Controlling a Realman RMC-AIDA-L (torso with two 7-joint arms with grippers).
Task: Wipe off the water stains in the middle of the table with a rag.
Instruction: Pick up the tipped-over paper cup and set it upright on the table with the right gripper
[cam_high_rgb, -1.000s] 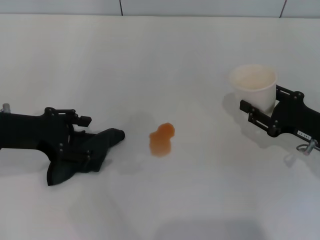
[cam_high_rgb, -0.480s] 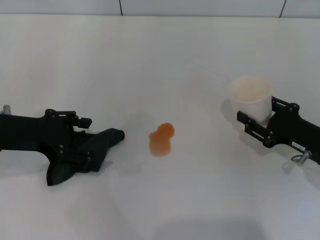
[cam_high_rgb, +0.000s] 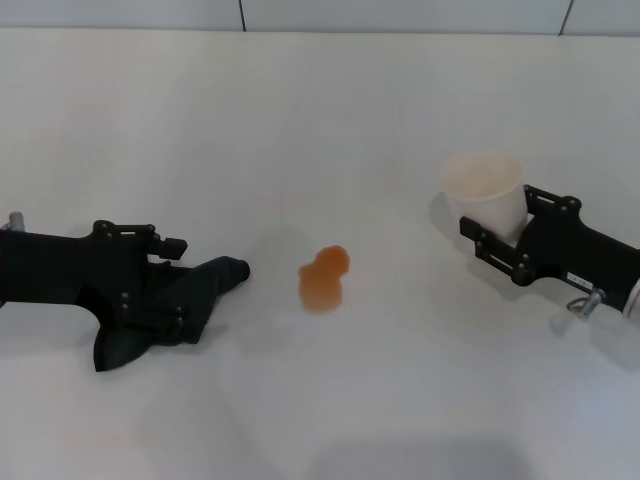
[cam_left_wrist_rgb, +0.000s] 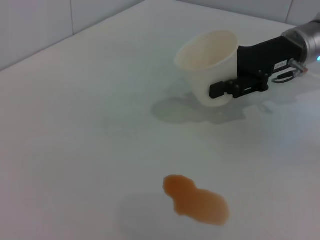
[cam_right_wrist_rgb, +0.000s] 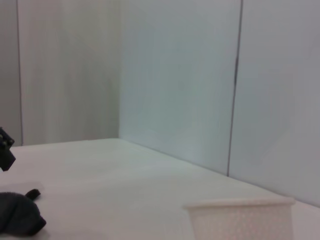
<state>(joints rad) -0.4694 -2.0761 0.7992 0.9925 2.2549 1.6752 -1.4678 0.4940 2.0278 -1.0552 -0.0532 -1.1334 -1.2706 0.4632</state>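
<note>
Orange and see-through, the water stains (cam_high_rgb: 323, 279) sit as a small lobed blotch mid-table, untouched, a thin film on the matte white table (cam_high_rgb: 330, 110). To its left lies the rag (cam_high_rgb: 165, 312), soft, dark and crumpled, one point reaching toward the blotch with a bare gap between. The left gripper (cam_high_rgb: 150, 290) rests over it, open, not gripping the cloth. I'd slide the rag right, pressed flat, then sweep back across. On the right, the right gripper (cam_high_rgb: 505, 238) clasps a white paper cup (cam_high_rgb: 484, 190), well apart.
</note>
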